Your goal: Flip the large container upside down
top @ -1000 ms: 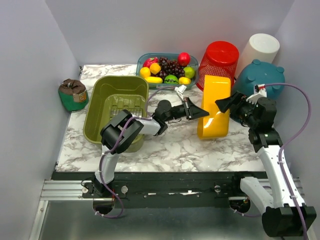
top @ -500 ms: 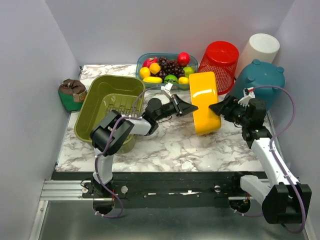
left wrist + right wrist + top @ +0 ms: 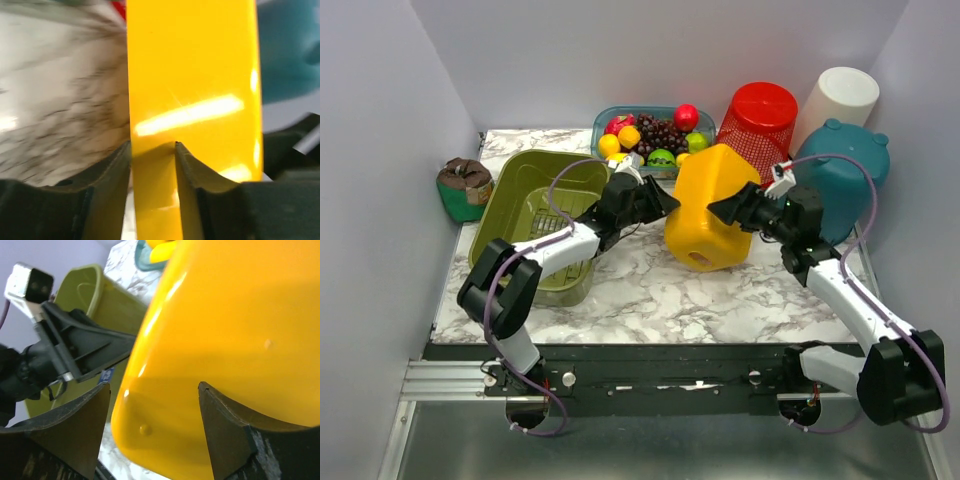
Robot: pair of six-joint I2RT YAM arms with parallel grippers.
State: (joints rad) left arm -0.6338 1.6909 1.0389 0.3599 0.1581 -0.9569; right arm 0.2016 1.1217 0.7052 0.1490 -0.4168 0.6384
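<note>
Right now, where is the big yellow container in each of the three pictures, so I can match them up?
Top external: the yellow container sits tilted, just right of centre.
Left wrist: it fills the middle as a tall yellow band.
Right wrist: it fills the upper right.
Shared landmark: the marble tabletop, blurred at the left of the left wrist view and a small patch at the top of the right wrist view.

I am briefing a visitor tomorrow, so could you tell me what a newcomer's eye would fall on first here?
The bright yellow container, tilted at mid-table between the left gripper and the right gripper, grabs the eye first. Behind it sit a bowl of colourful fruit and a red basket, with an olive tub at the left.
</note>
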